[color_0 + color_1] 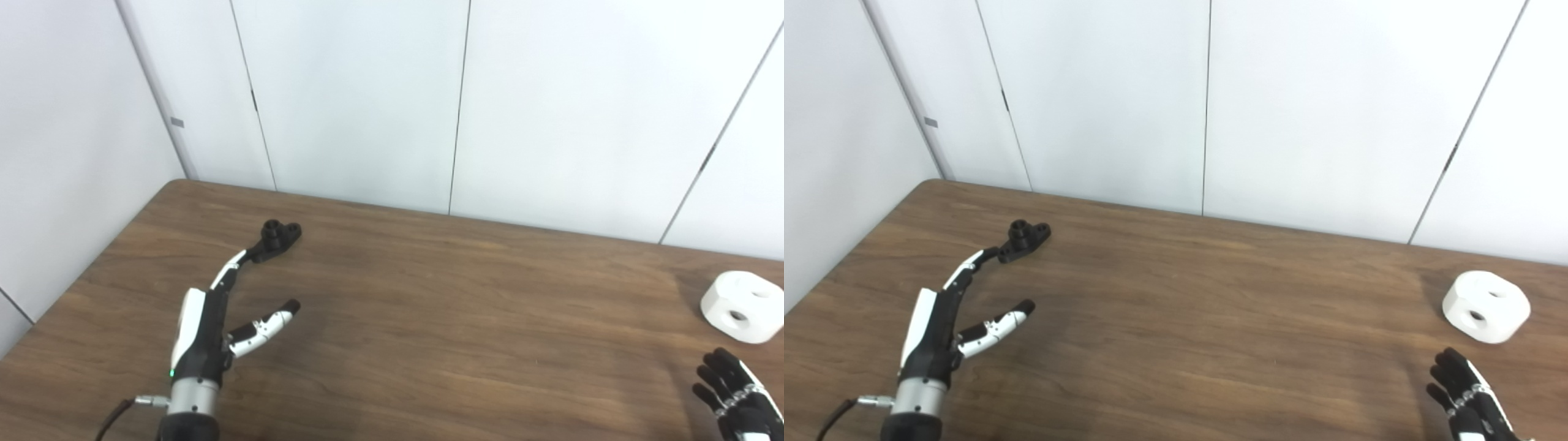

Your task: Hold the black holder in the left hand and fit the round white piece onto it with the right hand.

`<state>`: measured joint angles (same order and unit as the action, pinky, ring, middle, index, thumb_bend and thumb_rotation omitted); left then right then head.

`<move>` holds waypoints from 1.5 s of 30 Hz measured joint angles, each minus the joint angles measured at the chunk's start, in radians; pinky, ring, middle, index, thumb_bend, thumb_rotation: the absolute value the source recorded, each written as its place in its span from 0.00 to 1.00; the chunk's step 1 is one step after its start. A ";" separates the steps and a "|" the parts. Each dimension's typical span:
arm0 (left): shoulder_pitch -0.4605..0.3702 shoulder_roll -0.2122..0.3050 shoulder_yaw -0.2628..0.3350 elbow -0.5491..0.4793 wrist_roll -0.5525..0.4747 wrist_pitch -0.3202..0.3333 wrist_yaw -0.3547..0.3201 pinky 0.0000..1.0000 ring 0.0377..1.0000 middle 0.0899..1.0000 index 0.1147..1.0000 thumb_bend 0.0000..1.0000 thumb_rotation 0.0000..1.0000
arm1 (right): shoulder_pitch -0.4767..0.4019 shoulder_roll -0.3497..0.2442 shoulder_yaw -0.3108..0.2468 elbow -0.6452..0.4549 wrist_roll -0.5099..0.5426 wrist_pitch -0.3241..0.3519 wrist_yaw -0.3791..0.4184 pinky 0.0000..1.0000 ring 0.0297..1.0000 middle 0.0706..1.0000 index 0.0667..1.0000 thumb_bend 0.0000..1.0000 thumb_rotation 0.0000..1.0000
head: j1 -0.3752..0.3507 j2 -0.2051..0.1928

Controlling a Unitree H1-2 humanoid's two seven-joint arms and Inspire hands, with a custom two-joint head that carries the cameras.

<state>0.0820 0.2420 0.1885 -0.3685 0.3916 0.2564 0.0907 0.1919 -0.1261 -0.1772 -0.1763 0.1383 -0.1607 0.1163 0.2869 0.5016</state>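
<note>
At left hand (208, 331) fingertips, black holder (278, 239).

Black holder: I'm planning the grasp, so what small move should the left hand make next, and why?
Probably ease the left hand forward and close its fingers around the black holder. The hand is open, its fingertips just reach the holder on the table, and nothing is grasped yet.

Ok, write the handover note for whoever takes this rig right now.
Left hand: open, fingers stretched toward the black holder; fingertips at its near end, no grasp.
Right hand: open near the bottom right edge, holding nothing, short of the round white piece.
Both parts lie on the table, holder far left, white piece far right.
Done: nothing yet.
Left: grasp holder, pick up white piece, fit them.
</note>
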 measured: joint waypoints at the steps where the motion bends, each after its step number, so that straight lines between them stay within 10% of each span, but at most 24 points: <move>1: -0.010 0.014 0.000 0.013 0.009 0.002 -0.005 0.94 0.95 0.93 0.87 0.77 0.30 | 0.000 0.000 0.000 0.000 -0.001 0.000 0.000 0.89 0.89 0.87 0.83 0.64 0.86 | -0.008 0.003; 24: -0.259 0.180 -0.063 0.406 0.150 -0.048 0.023 0.86 0.94 0.93 0.86 0.83 0.33 | 0.002 0.000 0.002 -0.003 0.029 0.012 0.005 1.00 0.95 0.94 0.91 0.66 0.88 | -0.023 0.011; 45: -0.409 0.196 -0.076 0.579 0.141 0.080 0.025 0.89 0.95 0.90 0.81 0.81 0.31 | 0.012 0.002 0.010 -0.018 0.003 0.018 0.001 1.00 0.96 0.92 0.89 0.61 0.91 | -0.034 0.021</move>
<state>-0.3271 0.4379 0.1125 0.2105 0.5323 0.3365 0.1155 0.2035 -0.1245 -0.1670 -0.1947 0.1409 -0.1430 0.1177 0.2531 0.5231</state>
